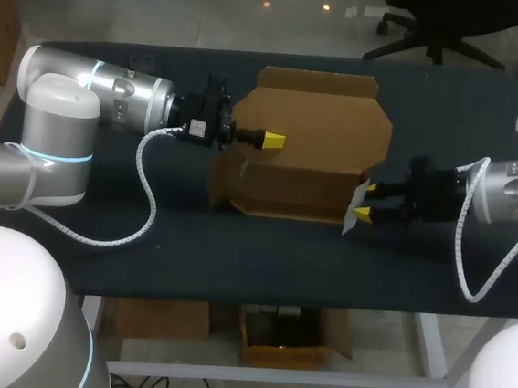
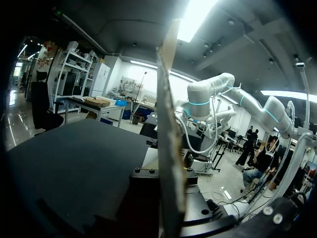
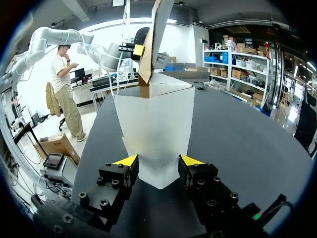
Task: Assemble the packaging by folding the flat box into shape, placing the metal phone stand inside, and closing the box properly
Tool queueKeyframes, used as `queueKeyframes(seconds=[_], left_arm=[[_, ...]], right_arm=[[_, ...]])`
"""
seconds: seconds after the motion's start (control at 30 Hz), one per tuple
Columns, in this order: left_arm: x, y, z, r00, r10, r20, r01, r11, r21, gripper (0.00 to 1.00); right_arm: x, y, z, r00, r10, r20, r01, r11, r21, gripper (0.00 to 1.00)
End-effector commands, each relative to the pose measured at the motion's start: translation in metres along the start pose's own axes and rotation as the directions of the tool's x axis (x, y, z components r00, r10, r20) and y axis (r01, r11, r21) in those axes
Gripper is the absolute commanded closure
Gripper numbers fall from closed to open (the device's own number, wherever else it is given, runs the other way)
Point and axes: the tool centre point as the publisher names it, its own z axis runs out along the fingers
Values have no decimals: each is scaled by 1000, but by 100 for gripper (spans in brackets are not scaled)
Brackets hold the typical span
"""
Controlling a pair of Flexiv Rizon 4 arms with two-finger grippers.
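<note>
The brown cardboard box [image 1: 311, 135] stands partly folded at the middle of the table, with its back panel raised and its front wall upright. My left gripper [image 1: 273, 140] is shut on the left edge of the box's back panel. In the left wrist view that cardboard [image 2: 166, 124] rises edge-on straight out of the gripper, hiding its fingertips. My right gripper [image 1: 365, 202] is at the box's right end, part open around a pale side flap [image 1: 352, 219]. The flap [image 3: 156, 129] runs from between the yellow tips of my right gripper [image 3: 158, 161] up to the box [image 3: 153, 39]. No metal phone stand is in view.
The dark table [image 1: 262, 258] has bare surface in front of the box and to both sides of it. My left arm's white cable [image 1: 149, 193] loops over the table left of the box.
</note>
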Motion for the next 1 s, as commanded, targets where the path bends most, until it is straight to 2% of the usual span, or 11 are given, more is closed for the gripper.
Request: queueKeyframes(seconds=[0.03,0.5,1.0], left_arm=[[-1,2,0,1000,0,-2,0,1000,-1,100],[-1,2,0,1000,0,-2,0,1000,-1,100],[-1,2,0,1000,0,-2,0,1000,-1,100]], right_arm=[[0,1,5,1000,4,1,-4,1000,-1,51],[6,7,13,999,31,27,-31,999,-11,49],[4,4,17,988,108,114,-105,994,-27,48]])
